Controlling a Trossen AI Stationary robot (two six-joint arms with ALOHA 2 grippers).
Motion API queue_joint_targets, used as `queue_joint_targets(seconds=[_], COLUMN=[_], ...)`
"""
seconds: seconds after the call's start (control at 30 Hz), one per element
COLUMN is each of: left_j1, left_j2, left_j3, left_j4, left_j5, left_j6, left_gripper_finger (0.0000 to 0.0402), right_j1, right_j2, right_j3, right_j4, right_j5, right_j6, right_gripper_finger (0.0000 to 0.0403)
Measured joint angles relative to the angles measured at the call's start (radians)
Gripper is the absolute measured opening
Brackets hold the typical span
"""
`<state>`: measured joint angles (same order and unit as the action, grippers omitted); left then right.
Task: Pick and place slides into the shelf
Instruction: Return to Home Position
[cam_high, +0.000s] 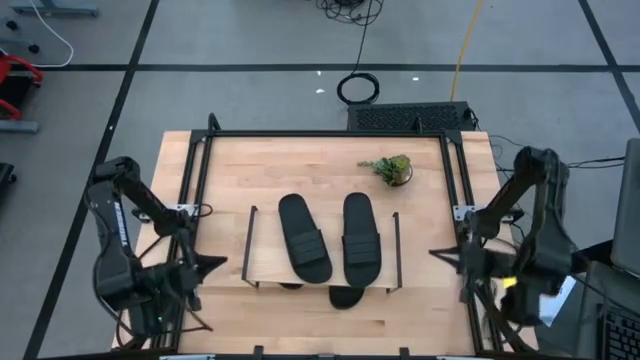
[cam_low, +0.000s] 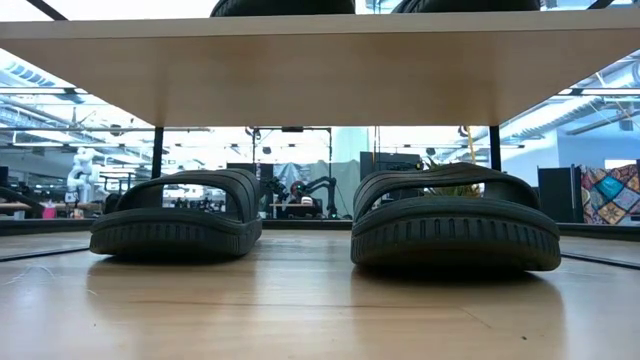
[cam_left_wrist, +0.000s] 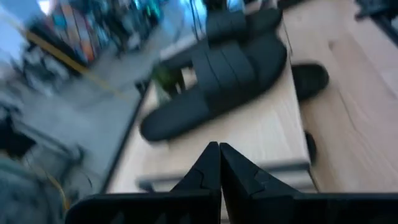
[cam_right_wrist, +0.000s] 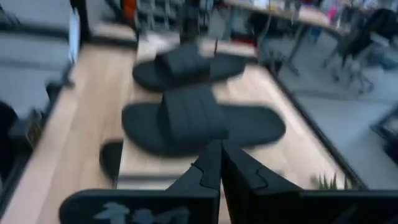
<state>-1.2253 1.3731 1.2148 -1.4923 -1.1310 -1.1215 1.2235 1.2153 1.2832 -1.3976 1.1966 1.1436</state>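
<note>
The shelf (cam_high: 268, 250) stands mid-table. Two black slides (cam_high: 305, 237) (cam_high: 359, 236) lie side by side on its wooden top board, soles down. Two more slides (cam_low: 178, 215) (cam_low: 455, 220) rest on the tabletop under the board (cam_low: 320, 70); from above, the end of one (cam_high: 346, 296) pokes out at the shelf's near edge. My left gripper (cam_high: 215, 262) hangs shut off the shelf's left side, holding nothing. My right gripper (cam_high: 440, 254) hangs shut off its right side, also holding nothing. Each wrist view shows its shut fingers (cam_left_wrist: 219, 155) (cam_right_wrist: 219, 152) pointing at the shelf.
A small potted plant (cam_high: 390, 168) sits on the table at the far right, behind the shelf. A black metal frame (cam_high: 330, 134) runs along the table's far and side edges. Bare tabletop lies between the shelf and each gripper.
</note>
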Motion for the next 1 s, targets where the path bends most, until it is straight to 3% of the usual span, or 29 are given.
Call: queue_joint_targets(seconds=[0.13, 0.23, 0.3, 0.37, 0.43, 0.47, 0.6, 0.73, 0.8, 1.0], left_j1=[0.002, 0.006, 0.007, 0.008, 0.008, 0.01, 0.035, 0.124, 0.195, 0.455], left_j2=[-0.067, -0.126, -0.169, -0.207, -0.232, -0.243, -0.271, -0.29, -0.303, -0.388], left_j3=[0.0, 0.0, 0.0, 0.0, 0.0, 0.0, 0.0, -0.039, -0.069, -0.164], left_j4=[0.044, 0.07, 0.096, 0.143, 0.223, 0.276, 0.565, 0.91, 1.035, 1.159], left_j5=[-0.111, -0.168, -0.197, -0.204, -0.198, -0.182, -0.033, 0.296, 0.44, 0.633], left_j6=[0.129, 0.197, 0.242, 0.309, 0.422, 0.499, 0.892, 1.364, 1.528, 1.573], left_gripper_finger=[0.0, 0.0, 0.0, 0.0, 0.0, 0.0, 0.0, 0.0, 0.0, 0.0], right_j1=[-0.025, -0.075, -0.114, -0.157, -0.199, -0.217, -0.301, -0.425, -0.499, -0.726], right_j2=[-0.158, -0.262, -0.311, -0.342, -0.36, -0.369, -0.402, -0.408, -0.41, -0.404], right_j3=[-0.113, -0.235, -0.33, -0.423, -0.483, -0.492, -0.486, -0.486, -0.483, -0.443], right_j4=[0.249, 0.627, 0.977, 1.335, 1.544, 1.567, 1.467, 1.473, 1.484, 1.36], right_j5=[0.039, -0.017, -0.154, -0.398, -0.626, -0.672, -0.678, -0.848, -0.92, -0.937], right_j6=[-0.239, -0.602, -0.943, -1.277, -1.499, -1.546, -1.512, -1.501, -1.501, -1.444], right_gripper_finger=[0.0, 0.0, 0.0, 0.0, 0.0, 0.0, 0.0, 0.0, 0.0, 0.0])
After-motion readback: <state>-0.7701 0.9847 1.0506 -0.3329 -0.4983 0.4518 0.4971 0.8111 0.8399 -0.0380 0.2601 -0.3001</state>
